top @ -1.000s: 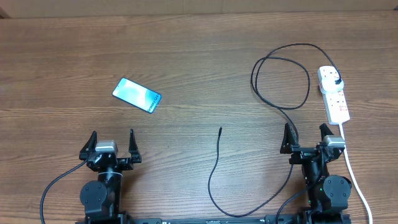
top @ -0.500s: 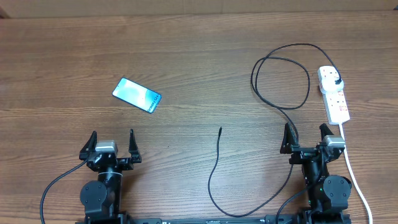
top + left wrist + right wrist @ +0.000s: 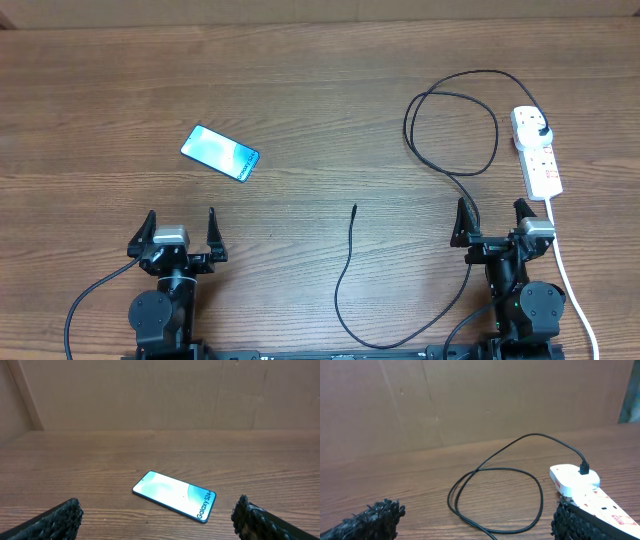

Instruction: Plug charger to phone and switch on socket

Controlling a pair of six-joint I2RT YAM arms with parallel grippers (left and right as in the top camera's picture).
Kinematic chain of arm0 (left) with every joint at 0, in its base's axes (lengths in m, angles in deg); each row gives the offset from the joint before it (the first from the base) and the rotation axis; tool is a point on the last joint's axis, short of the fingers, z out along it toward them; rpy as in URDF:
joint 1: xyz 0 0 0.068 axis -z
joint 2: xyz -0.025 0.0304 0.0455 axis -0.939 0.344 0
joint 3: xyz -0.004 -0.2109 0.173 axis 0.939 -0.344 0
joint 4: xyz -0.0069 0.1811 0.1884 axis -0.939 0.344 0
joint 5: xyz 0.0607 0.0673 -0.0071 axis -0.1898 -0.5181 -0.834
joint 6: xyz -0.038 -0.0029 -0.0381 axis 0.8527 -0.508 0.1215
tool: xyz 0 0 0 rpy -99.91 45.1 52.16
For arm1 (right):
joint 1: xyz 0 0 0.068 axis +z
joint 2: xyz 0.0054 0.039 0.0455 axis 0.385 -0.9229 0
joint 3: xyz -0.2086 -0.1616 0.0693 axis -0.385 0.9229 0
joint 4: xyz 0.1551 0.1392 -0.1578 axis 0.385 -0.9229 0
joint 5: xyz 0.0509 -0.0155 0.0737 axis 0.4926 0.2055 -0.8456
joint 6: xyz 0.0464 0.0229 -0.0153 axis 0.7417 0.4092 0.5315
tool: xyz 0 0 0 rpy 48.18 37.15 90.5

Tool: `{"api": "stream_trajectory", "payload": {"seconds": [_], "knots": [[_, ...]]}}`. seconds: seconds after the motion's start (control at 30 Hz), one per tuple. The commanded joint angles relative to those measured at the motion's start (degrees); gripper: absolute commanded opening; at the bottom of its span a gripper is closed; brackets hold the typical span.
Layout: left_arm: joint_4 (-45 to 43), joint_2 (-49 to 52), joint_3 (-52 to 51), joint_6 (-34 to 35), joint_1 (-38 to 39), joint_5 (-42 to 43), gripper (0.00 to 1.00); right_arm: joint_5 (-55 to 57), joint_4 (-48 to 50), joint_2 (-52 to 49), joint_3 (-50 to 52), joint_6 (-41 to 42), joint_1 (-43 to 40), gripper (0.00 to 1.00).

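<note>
Operator: Table first, plain brown wood. What lies on it?

Observer: The longest thing is the charger. Its black cable makes a loop ahead of the right gripper, passes just beside that gripper's left finger, sweeps along the near edge and ends mid-table. Next is the white socket, ahead of that same gripper and a little to its right. Then comes the phone, lying at a slant with its screen lit, ahead of the left gripper and slightly to its right, well apart from it.

Operator: What do the wrist cameras add?

Observer: The left wrist reads "Galaxy S24+" on the phone, which is too small to read from above. The right wrist shows the black plug seated in the far end of the socket, with the loop flat on the wood beside it. Only the overhead catches the connector tip, bare on the wood between the two arms and well apart from the phone.

Operator: And the grippers?

Observer: Both are spread wide near the front edge, holding nothing.
</note>
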Motion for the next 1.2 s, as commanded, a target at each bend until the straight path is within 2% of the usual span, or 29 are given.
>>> {"api": "stream_trajectory", "payload": {"seconds": [0.0, 0.5, 0.87, 1.17], "knots": [[0.07, -0.55, -0.22, 0.39, -0.33, 0.02, 1.00, 0.72, 0.33, 0.02, 0.35, -0.39, 0.22, 1.00], [0.31, -0.55, 0.33, 2.40, -0.33, 5.33, 1.00, 0.72, 0.33, 0.02, 0.35, -0.39, 0.22, 1.00], [5.51, -0.26, 5.22, 2.36, -0.33, 6.08, 1.00, 0.72, 0.33, 0.02, 0.35, -0.39, 0.22, 1.00], [6.60, 10.95, 13.16, 2.29, -0.33, 6.62, 1.00, 0.72, 0.33, 0.02, 0.35, -0.39, 0.22, 1.00]]}}
